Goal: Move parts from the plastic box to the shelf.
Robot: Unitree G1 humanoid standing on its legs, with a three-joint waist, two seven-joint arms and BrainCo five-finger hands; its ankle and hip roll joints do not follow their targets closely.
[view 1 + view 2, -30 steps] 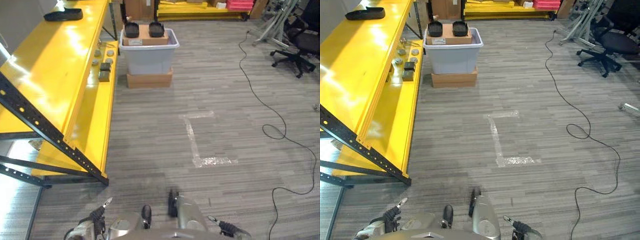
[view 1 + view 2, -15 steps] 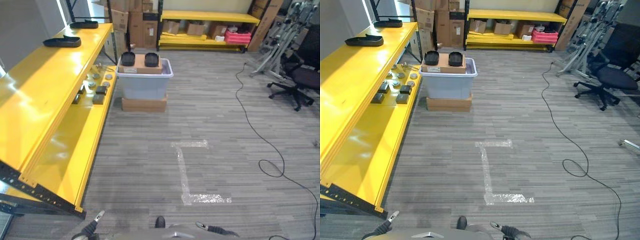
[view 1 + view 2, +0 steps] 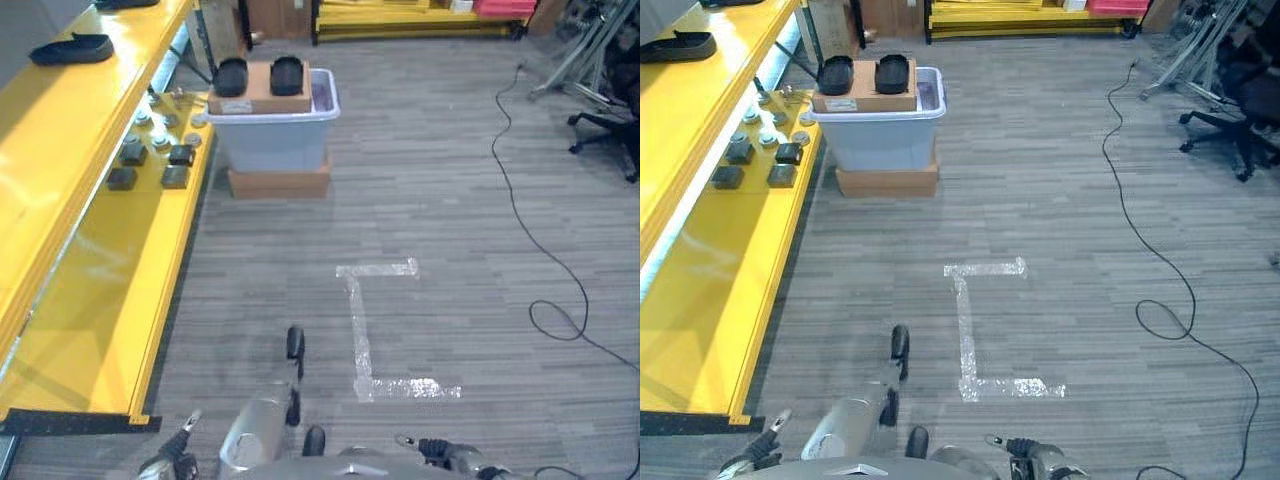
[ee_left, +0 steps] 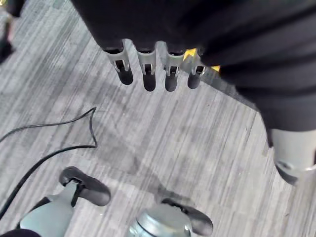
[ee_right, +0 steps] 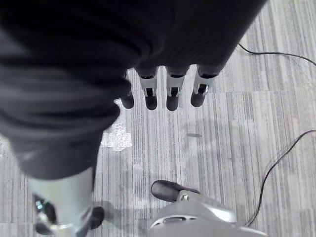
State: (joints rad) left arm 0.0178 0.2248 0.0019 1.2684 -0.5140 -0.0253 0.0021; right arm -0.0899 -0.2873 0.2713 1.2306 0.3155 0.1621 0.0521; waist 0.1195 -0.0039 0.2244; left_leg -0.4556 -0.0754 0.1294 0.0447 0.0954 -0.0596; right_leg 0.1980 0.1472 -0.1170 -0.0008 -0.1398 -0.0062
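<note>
A pale grey plastic box point(image 3: 272, 140) sits on a flat brown cardboard carton point(image 3: 279, 183) on the grey striped floor point(image 3: 440, 230), just beside the long yellow metal shelf point(image 3: 90, 270). Two black rounded parts point(image 3: 230, 75) rest on a cardboard piece across the box's top. Small dark and silver parts point(image 3: 176, 176) lie on the shelf's lower level. The left hand point(image 4: 148, 69) and right hand point(image 5: 168, 89) hang over the floor, fingers straight and relaxed, holding nothing.

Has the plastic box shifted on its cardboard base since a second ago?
No. The plastic box sits squarely on the cardboard base beside the yellow shelf; only the camera moved.
</note>
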